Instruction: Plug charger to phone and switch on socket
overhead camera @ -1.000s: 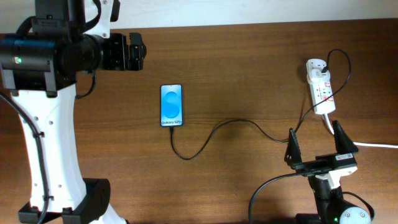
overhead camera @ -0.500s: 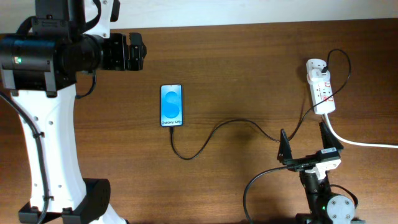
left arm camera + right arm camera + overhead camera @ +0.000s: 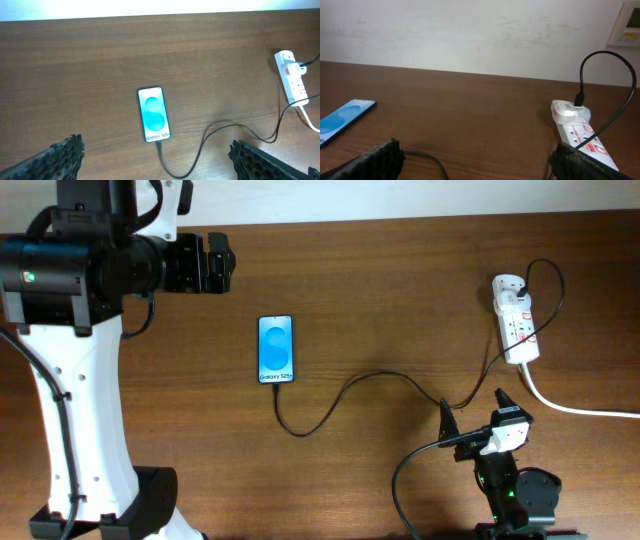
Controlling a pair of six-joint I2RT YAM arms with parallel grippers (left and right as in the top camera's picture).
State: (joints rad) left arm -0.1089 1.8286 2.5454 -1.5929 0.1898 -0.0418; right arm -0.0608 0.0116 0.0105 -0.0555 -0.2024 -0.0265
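1. We're looking down on the desk (image 3: 400, 280). The phone (image 3: 276, 349) lies flat left of centre, blue screen up, with its dark text at the near end.
2. The charger (image 3: 380, 374) meets that near end. From the left wrist view its tip looks seated in the port, though at this size we can't be sure.
3. From the phone the black cable dips toward the near edge and curls. It then rises across the middle of the desk and runs right to the socket (image 3: 516, 325).
4. The socket lies far right, well apart from the phone, with red marks on its top face.
5. In the right wrist view we see a white adapter (image 3: 567, 111) on the socket's far end. The black cable arches over and plugs into the top of it.
6. A thick white cord (image 3: 580, 409) leaves the socket's near end and runs off the right side.
7. The left end effector (image 3: 222, 263) sits far left, beyond the phone. Its fingers (image 3: 62, 152) are spread wide and hold nothing.
8. The right end effector (image 3: 471, 404) is by the near edge, just short of the socket and over the cable's run. Its fingers (image 3: 382, 157) are also wide apart and gripping nothing.
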